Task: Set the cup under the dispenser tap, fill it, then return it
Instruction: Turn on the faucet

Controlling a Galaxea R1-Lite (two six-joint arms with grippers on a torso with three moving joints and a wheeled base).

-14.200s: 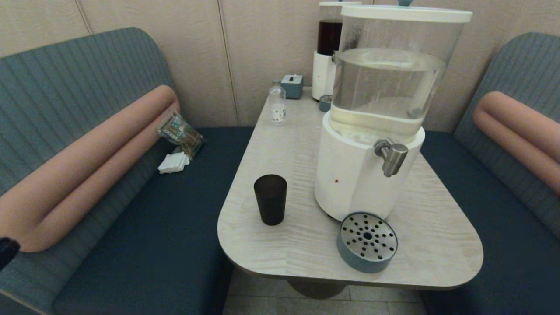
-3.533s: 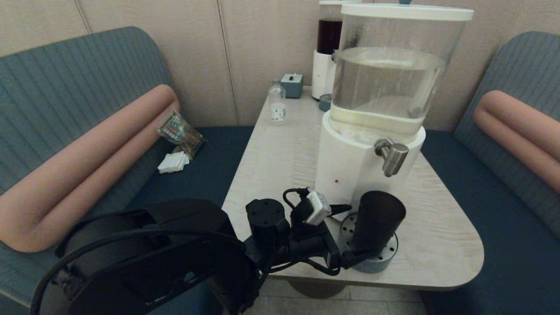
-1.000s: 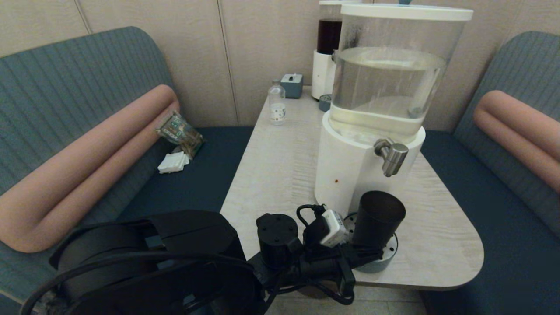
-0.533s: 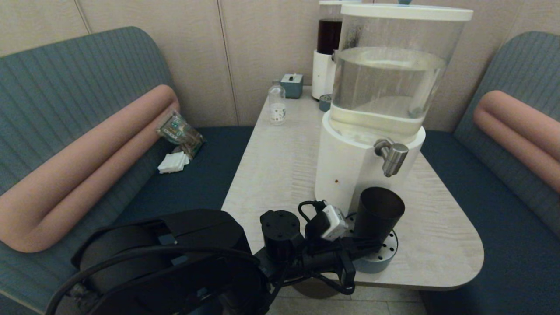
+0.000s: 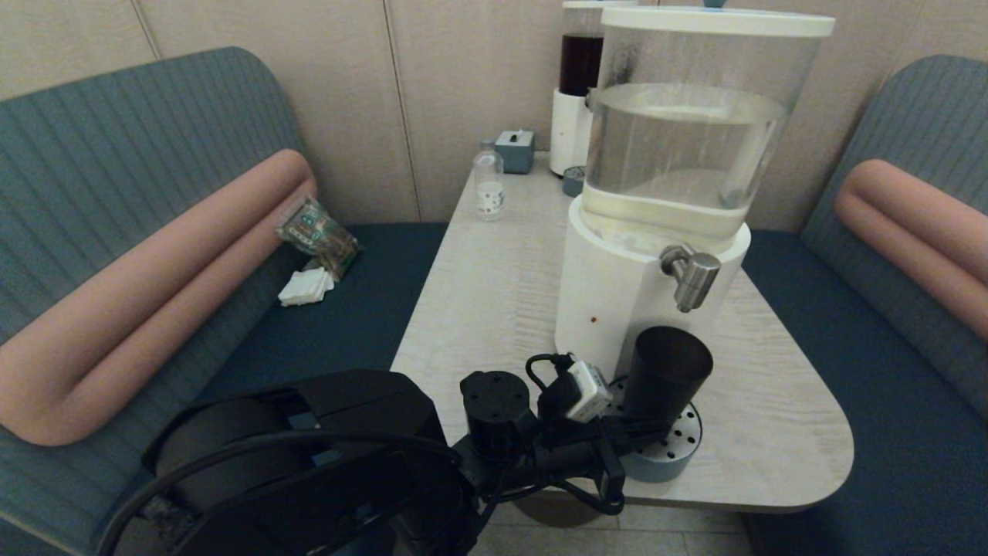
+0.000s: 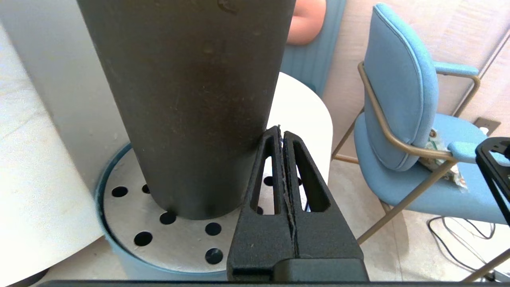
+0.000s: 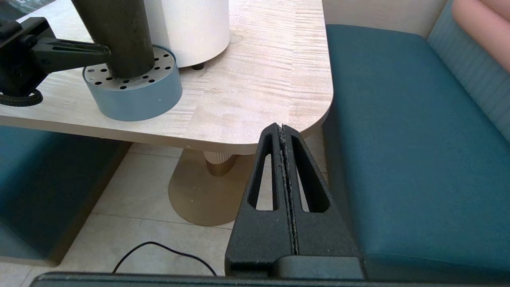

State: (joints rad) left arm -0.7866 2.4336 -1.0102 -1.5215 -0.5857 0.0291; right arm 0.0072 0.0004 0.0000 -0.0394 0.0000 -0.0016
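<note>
Left gripper (image 6: pixel 283 135), fingers pressed together and touching the cup (image 6: pixel 191 99) beside it on the drip tray (image 6: pixel 187 239), has finished placing; next, the tap (image 5: pixel 692 276) above needs opening.

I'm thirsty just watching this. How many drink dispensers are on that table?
2. The large clear-tank, white-based dispenser stands near the table's front, above the dark plastic cup. A smaller dispenser holding dark red liquid stands behind it, partly hidden, by the wall.
</note>
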